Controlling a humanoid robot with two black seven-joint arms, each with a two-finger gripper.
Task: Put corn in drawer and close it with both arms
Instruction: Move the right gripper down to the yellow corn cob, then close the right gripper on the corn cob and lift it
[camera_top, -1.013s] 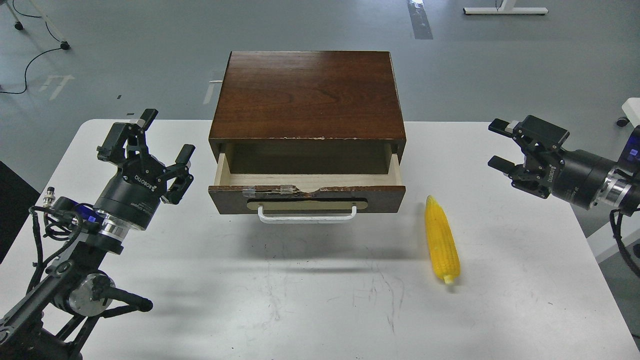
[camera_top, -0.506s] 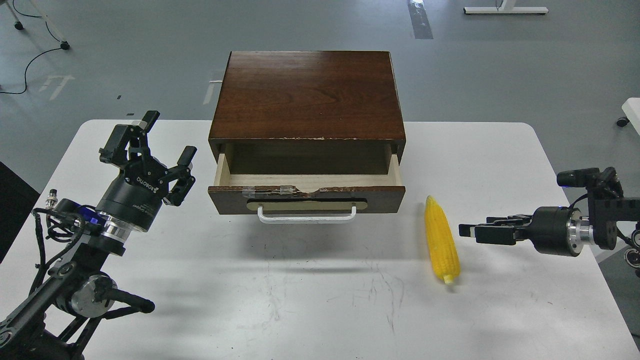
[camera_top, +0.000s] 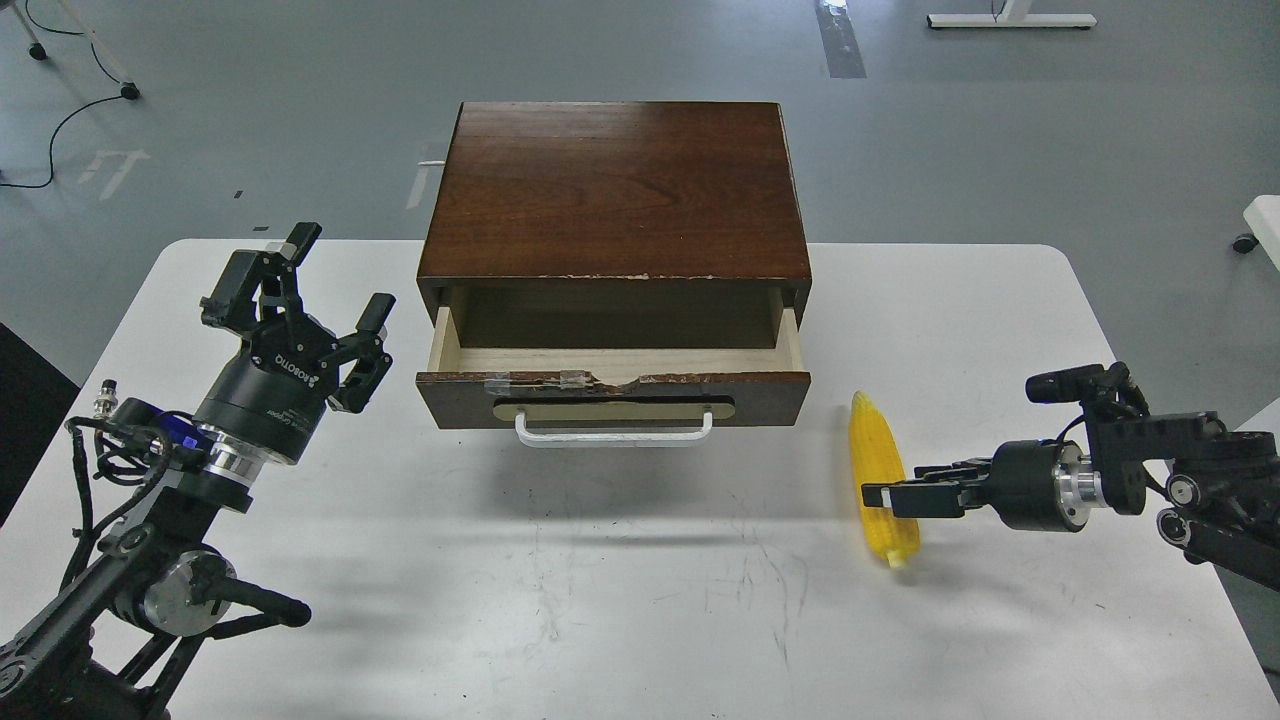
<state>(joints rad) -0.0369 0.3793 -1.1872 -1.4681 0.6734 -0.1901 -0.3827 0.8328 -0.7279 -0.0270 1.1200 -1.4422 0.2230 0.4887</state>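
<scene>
At the left, the left hand (camera_top: 318, 287) is raised over the white surface (camera_top: 620, 600), its two fingers spread wide with nothing between them, just beside the left end of the drawer front but not touching it. In the middle, the drawer (camera_top: 613, 385) stands pulled out of the dark brown cabinet (camera_top: 615, 190), showing its pale wood inside with nothing in it; its white bar handle (camera_top: 613, 432) faces the viewer and the top edge of its front is chipped and taped. To the right of the drawer, the corn (camera_top: 876, 455) lies on the surface, pointed end toward the cabinet, blunt end nearer the viewer. The right hand (camera_top: 880, 495) reaches in low from the right, seen edge-on, its tip overlapping the corn's lower half. I cannot tell whether its fingers are spread or closed on the corn.
</scene>
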